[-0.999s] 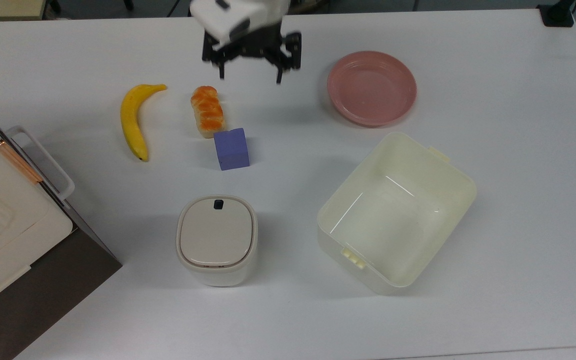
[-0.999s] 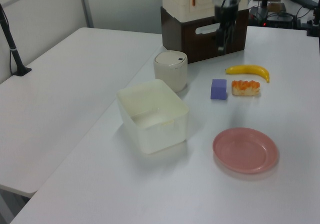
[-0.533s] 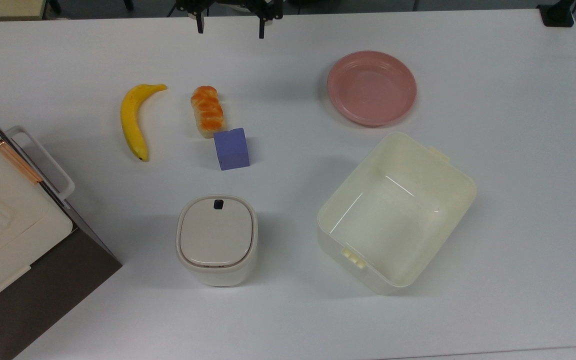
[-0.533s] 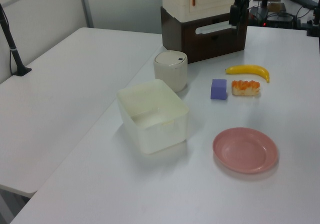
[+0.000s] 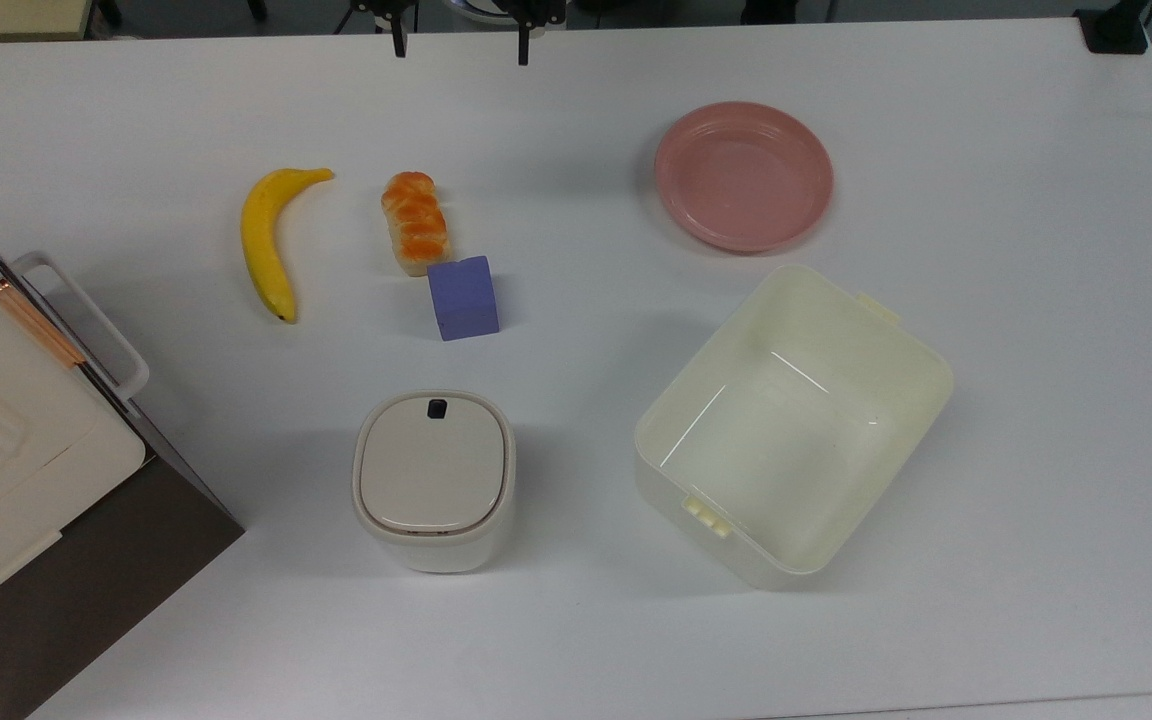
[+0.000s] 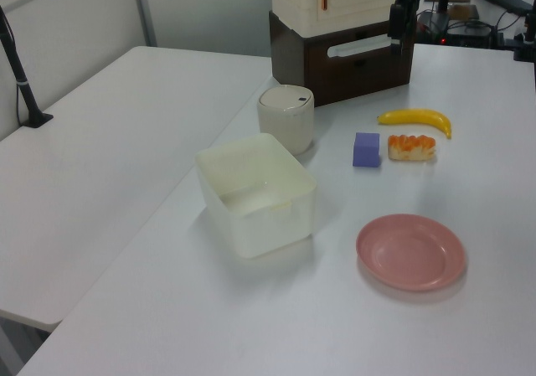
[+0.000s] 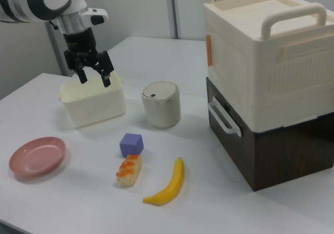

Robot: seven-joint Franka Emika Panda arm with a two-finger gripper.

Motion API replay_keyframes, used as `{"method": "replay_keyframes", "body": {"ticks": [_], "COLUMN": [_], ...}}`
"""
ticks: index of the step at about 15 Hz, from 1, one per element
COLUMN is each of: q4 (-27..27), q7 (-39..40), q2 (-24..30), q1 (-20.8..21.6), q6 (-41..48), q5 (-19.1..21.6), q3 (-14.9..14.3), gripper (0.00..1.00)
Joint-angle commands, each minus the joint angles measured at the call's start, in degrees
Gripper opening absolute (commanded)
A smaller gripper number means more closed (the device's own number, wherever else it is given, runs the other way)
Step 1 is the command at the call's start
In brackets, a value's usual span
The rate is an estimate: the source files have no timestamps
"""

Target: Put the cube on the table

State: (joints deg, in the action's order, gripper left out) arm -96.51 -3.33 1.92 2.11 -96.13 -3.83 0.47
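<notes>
The worktop (image 5: 1036,400) looks smooth and matt white. The cube (image 5: 463,297) is matt. The cream tub (image 5: 796,420) and pink plate (image 5: 743,175) look like glossy plastic; the cabinet base (image 7: 271,140) resembles dark wood.

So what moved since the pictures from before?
The hand, open and empty, pulled up and away from above the bread toward the top view's upper edge. The cube stayed on the table beside the bread; everything else stayed put.
</notes>
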Motion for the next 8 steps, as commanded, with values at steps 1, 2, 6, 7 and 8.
{"method": "replay_keyframes", "body": {"ticks": [1, 2, 6, 7, 8], "q4": [-1.0, -0.4, -0.3, -0.3, -0.3], "q7": [1.2, 1.1, 0.6, 0.6, 0.7], "q2": [0.1, -0.3, -0.7, -0.7, -0.7], "q1": [-0.4, -0.4, -0.6, -0.6, -0.6], "q6": [0.4, -0.5, -0.6, -0.6, -0.6], "q5": [0.8, 0.9, 1.0, 1.0, 1.0], "q3": [0.4, 0.4, 0.4, 0.4, 0.4], "gripper": [1.0, 1.0, 1.0, 1.0, 1.0]}}
